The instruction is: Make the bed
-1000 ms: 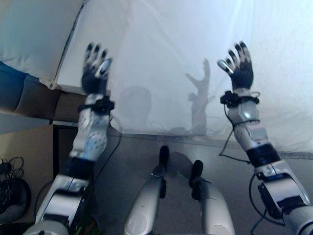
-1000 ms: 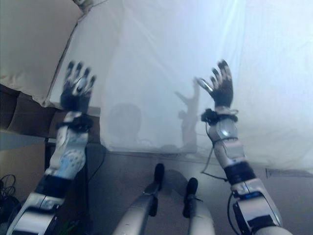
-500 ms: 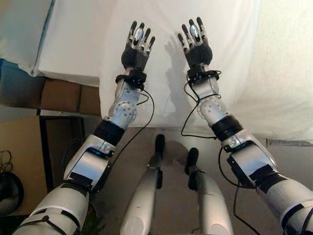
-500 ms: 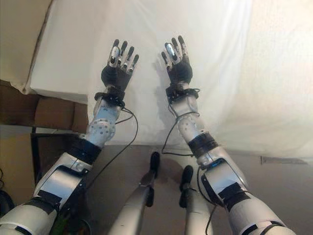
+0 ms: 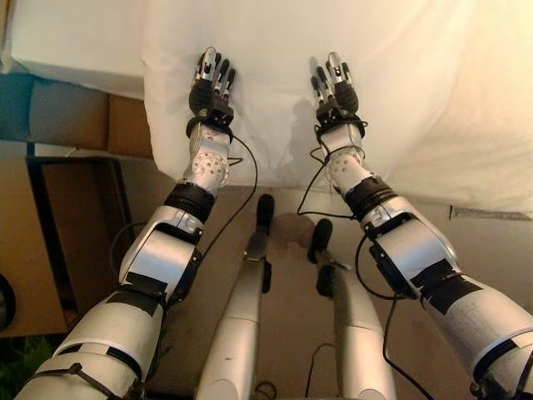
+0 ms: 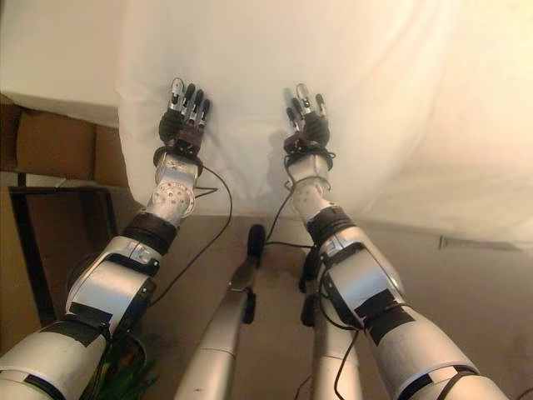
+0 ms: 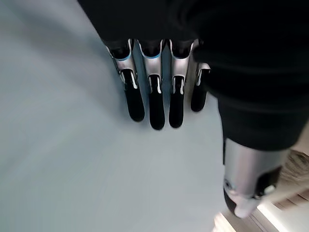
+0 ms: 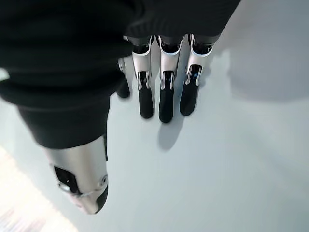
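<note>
A white sheet [image 5: 333,33] covers the bed and hangs over its near side down to the floor. Both arms reach forward side by side. My left hand [image 5: 210,83] lies against the sheet near its left hanging edge, fingers straight. My right hand [image 5: 335,90] rests on the sheet a short way to the right, fingers straight too. In the left wrist view the fingers [image 7: 150,96] stretch flat over the pale cloth with nothing held. The right wrist view has the same: straight fingers [image 8: 163,92] over smooth sheet, thumb apart.
Left of the sheet, the bare white mattress [image 5: 75,42] sits on a brown bed base [image 5: 83,121]. A dark metal frame [image 5: 50,225] stands on the floor at the left. The sheet's hem [image 5: 483,210] trails along the brown floor at the right.
Both hands have come in from wide apart to side by side and dropped lower against the sheet. The camera has tilted down, shifting the whole scene up.
</note>
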Robot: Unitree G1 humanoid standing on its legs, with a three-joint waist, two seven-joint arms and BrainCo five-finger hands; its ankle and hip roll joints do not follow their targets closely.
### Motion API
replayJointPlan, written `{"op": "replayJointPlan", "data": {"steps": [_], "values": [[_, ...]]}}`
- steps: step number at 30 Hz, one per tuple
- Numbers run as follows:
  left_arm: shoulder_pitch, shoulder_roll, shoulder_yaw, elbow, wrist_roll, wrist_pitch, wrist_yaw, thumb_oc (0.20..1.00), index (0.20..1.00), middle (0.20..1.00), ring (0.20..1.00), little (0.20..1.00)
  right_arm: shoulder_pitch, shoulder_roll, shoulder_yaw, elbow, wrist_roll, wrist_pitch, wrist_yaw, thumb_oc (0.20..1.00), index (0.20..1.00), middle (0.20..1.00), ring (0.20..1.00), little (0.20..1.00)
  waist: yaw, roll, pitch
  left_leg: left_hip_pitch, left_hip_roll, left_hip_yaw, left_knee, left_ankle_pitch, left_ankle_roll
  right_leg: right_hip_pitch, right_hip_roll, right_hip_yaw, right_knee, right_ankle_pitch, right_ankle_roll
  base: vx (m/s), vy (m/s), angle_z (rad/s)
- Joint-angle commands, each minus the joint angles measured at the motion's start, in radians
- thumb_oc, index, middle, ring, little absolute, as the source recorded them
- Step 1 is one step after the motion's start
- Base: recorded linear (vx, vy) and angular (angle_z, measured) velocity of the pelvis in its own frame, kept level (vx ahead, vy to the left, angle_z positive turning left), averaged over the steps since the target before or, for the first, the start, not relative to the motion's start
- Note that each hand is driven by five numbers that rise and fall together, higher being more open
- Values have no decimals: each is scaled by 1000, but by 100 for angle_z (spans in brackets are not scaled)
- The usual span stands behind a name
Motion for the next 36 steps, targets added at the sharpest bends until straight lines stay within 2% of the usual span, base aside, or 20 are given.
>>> {"op": "replayJointPlan", "data": {"steps": [1, 8, 11, 15, 17, 19, 20, 23, 24, 25, 26, 28, 29, 32, 33, 34, 36], "values": [[-16, 52, 70, 106, 90, 30, 50, 1000, 1000, 1000, 1000, 1000, 25, -24, -36, 37, -80, 41, -58, 1000, 1000, 1000, 1000, 1000, 32, -27, -12, -21, -22, 45, 120, -207, -66, 66, -65, 53, -229, 135, 106, 0, 0, 0], [150, 73, 135, 130, 109, 63, 39, 1000, 1000, 1000, 1000, 1000, 191, -38, -108, 97, -122, 79, -74, 1000, 1000, 1000, 1000, 1000, 22, -17, -12, -37, -29, 59, 103, -186, -56, 52, -73, 34, -254, 159, 99, 0, 15, 2], [204, 82, 159, 133, 115, 68, 34, 1000, 1000, 1000, 1000, 1000, 249, -41, -132, 103, -129, 84, -65, 1000, 1000, 1000, 1000, 1000, 19, -12, -12, -15, -30, 54, 103, -205, -57, 66, -70, 47, -249, 144, 104, 8, 12, 3], [334, 133, 228, 151, 166, 73, 34, 1000, 1000, 1000, 1000, 1000, 381, -89, -218, 118, -135, 91, -59, 1000, 1000, 1000, 1000, 1000, 13, 2, -12, -3, -33, 60, 95, -208, -52, 67, -73, 50, -245, 141, 103, 8, 0, 0], [363, 140, 242, 158, 178, 78, 35, 1000, 1000, 1000, 1000, 1000, 407, -103, -238, 125, -143, 94, -57, 1000, 1000, 1000, 1000, 1000, 12, 5, -12, -18, -35, 69, 92, -191, -48, 52, -77, 39, -247, 155, 97, -47, 20, -3], [460, 168, 291, 164, 212, 77, 36, 1000, 1000, 1000, 1000, 1000, 484, -145, -281, 136, -191, 97, -72, 1000, 1000, 1000, 1000, 1000, 11, 16, -12, -13, -36, 72, 94, -196, -46, 50, -75, 43, -238, 148, 96, 25, -5, -1], [499, 170, 309, 164, 220, 70, 44, 1000, 1000, 1000, 1000, 1000, 518, -159, -299, 143, -210, 100, -82, 1000, 1000, 1000, 1000, 1000, 10, 21, -12, 4, -36, 65, 94, -211, -48, 62, -71, 58, -231, 132, 100, 36, -14, -2], [572, 166, 336, 138, 251, 59, 57, 1000, 1000, 1000, 1000, 1000, 586, -182, -332, 137, -246, 102, -95, 1000, 1000, 1000, 1000, 1000, 6, 28, -12, -2, -37, 76, 91, -196, -43, 50, -73, 51, -223, 139, 93, -16, 2, -1], [609, 161, 355, 142, 265, 63, 64, 1000, 1000, 1000, 1000, 1000, 623, -187, -351, 136, -262, 104, -104, 1000, 1000, 1000, 1000, 1000, 5, 32, -12, 23, -38, 68, 92, -212, -45, 67, -70, 66, -212, 119, 97, 0, 0, 0], [631, 163, 379, 164, 269, 67, 70, 1000, 1000, 1000, 1000, 1000, 646, -200, -377, 144, -271, 103, -116, 1000, 1000, 1000, 1000, 1000, 2, 34, -12, 10, -38, 78, 91, -197, -41, 53, -73, 56, -211, 131, 91, 0, 0, 0], [673, 149, 409, 176, 263, 54, 84, 1000, 1000, 1000, 1000, 1000, 688, -210, -405, 156, -297, 102, -139, 1000, 1000, 1000, 1000, 1000, -2, 40, -12, 33, -39, 72, 91, -210, -42, 66, -69, 70, -196, 113, 94, -51, 1, 1], [717, 138, 443, 172, 271, 47, 93, 1000, 1000, 1000, 1000, 1000, 736, -224, -431, 162, -334, 106, -155, 1000, 1000, 1000, 1000, 1000, -5, 46, -12, 32, -40, 81, 91, -198, -38, 58, -71, 64, -182, 115, 88, 0, 0, 0], [724, 136, 442, 172, 272, 48, 94, 1000, 1000, 1000, 1000, 1000, 742, -223, -430, 161, -337, 107, -157, 1000, 1000, 1000, 1000, 1000, -5, 46, -12, 53, -40, 73, 93, -216, -41, 75, -68, 77, -176, 99, 94, -31, -32, 0], [788, 113, 479, 145, 299, 27, 113, 1000, 1000, 1000, 1000, 1000, 810, -230, -449, 137, -411, 109, -181, 1000, 1000, 1000, 1000, 1000, -13, 52, -12, 61, -40, 83, 101, -204, -36, 77, -70, 72, -148, 98, 84, -20, -16, 0], [821, 109, 498, 135, 349, 12, 136, 1000, 1000, 1000, 1000, 1000, 848, -246, -458, 127, -475, 110, -201, 1000, 1000, 1000, 1000, 1000, -19, 56, -12, 89, -39, 82, 111, -207, -35, 96, -65, 78, -124, 83, 80, 0, -18, -4], [827, 107, 497, 134, 353, 13, 139, 1000, 1000, 1000, 1000, 1000, 854, -245, -457, 127, -478, 111, -203, 1000, 1000, 1000, 1000, 1000, -19, 56, -12, 110, -39, 74, 113, -226, -38, 114, -62, 90, -117, 65, 85, -30, -32, -5], [857, 124, 497, 137, 479, 21, 177, 1000, 1000, 1000, 1000, 1000, 887, -256, -464, 107, -511, 109, -198, 1000, 1000, 1000, 1000, 1000, -26, 57, -12, 126, -34, 85, 115, -207, -34, 123, -62, 80, -101, 68, 74, -69, -42, -3]]}}
